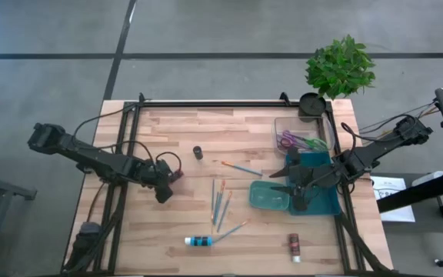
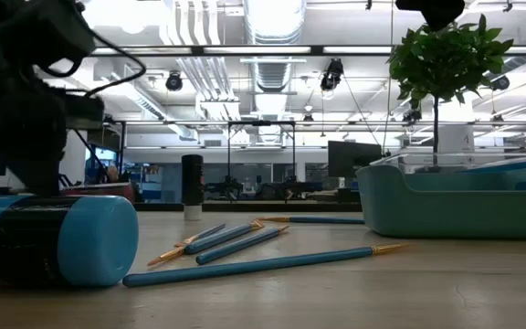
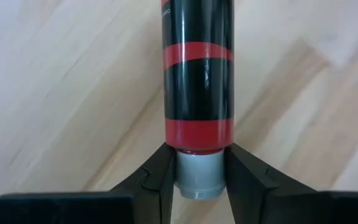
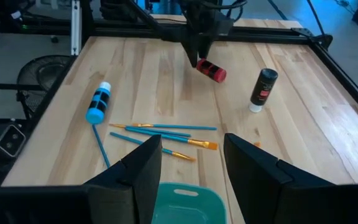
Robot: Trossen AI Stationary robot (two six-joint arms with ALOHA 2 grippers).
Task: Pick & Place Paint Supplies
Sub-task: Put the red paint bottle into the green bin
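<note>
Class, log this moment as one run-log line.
left gripper: fingers around grey cap of red-and-black paint tube held just above wooden table | right gripper: open above teal tray

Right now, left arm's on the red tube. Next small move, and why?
Probably open the fingers to let the tube go. The left end effector has a finger on each side of the grey cap of the red-and-black paint tube, which is held just above the table. The fingers are closed on the cap. The right end effector waits over the teal tray.
</note>
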